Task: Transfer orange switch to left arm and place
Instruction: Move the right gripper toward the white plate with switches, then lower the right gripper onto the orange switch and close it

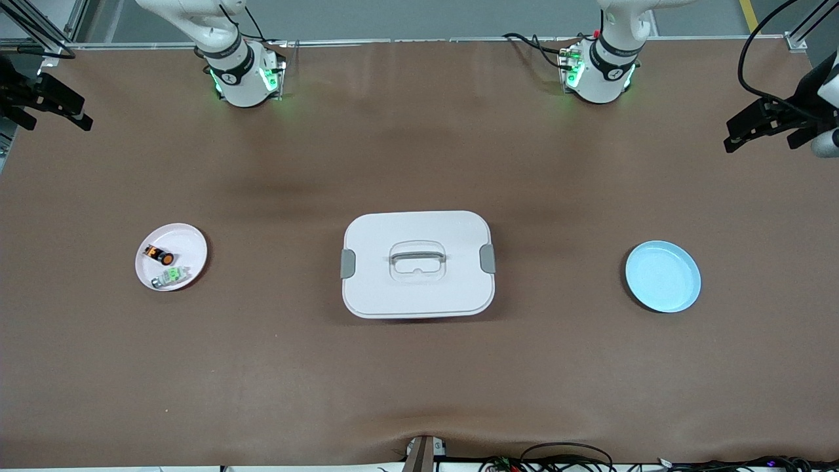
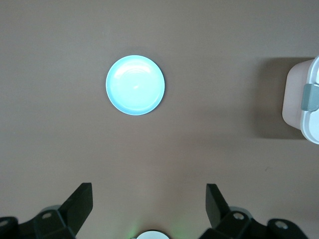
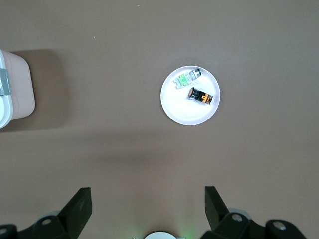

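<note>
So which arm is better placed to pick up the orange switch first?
Probably the right. The orange switch lies on the pink plate at the right arm's end, and the right gripper hangs open above it. The box separates it from the left gripper.

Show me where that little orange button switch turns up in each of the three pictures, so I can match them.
Front view: the orange switch lies on the pink plate toward the right arm's end of the table, beside the green switch.
Left wrist view: not in it; only the blue plate and a corner of the box show.
Right wrist view: it lies on the same plate.
Shared landmark: the box, seen in all three.
</note>
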You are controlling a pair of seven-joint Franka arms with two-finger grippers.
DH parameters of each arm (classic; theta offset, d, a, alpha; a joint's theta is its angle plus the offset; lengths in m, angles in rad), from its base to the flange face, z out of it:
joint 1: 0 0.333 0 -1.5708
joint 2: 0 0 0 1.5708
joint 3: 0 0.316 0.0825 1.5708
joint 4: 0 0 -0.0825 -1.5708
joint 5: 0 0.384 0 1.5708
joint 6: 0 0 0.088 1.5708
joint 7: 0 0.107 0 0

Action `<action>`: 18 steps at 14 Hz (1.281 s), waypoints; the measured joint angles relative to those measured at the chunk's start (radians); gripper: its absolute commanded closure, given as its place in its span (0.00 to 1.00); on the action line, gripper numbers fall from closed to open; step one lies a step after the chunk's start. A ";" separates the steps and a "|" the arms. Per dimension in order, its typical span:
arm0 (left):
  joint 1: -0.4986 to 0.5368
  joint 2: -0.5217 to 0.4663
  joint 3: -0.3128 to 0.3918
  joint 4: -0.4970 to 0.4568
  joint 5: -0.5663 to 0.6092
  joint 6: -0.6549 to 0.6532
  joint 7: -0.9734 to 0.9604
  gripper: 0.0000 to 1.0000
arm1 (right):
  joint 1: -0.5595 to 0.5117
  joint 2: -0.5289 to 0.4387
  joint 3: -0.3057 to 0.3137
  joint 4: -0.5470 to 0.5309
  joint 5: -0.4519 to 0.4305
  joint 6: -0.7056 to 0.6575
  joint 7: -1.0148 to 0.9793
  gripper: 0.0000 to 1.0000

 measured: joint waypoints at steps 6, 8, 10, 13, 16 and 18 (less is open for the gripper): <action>-0.001 0.010 0.000 0.001 0.000 0.001 0.000 0.00 | -0.027 0.085 -0.008 0.064 0.001 -0.059 0.000 0.00; -0.001 0.010 -0.001 0.001 0.000 0.001 0.001 0.00 | -0.038 0.105 -0.010 0.070 0.000 -0.087 -0.003 0.00; -0.001 0.010 -0.001 0.001 0.000 0.001 0.001 0.00 | -0.038 0.123 -0.009 0.069 -0.014 -0.086 -0.003 0.00; -0.001 0.010 -0.003 0.001 0.000 0.001 0.003 0.00 | -0.042 0.149 -0.010 0.021 -0.046 -0.024 -0.003 0.00; -0.002 0.010 -0.005 0.001 0.000 0.001 0.004 0.00 | -0.079 0.160 -0.011 -0.101 -0.058 0.111 -0.004 0.00; -0.002 0.010 -0.005 0.001 0.000 0.001 0.005 0.00 | -0.102 0.164 -0.012 -0.192 -0.060 0.216 -0.004 0.00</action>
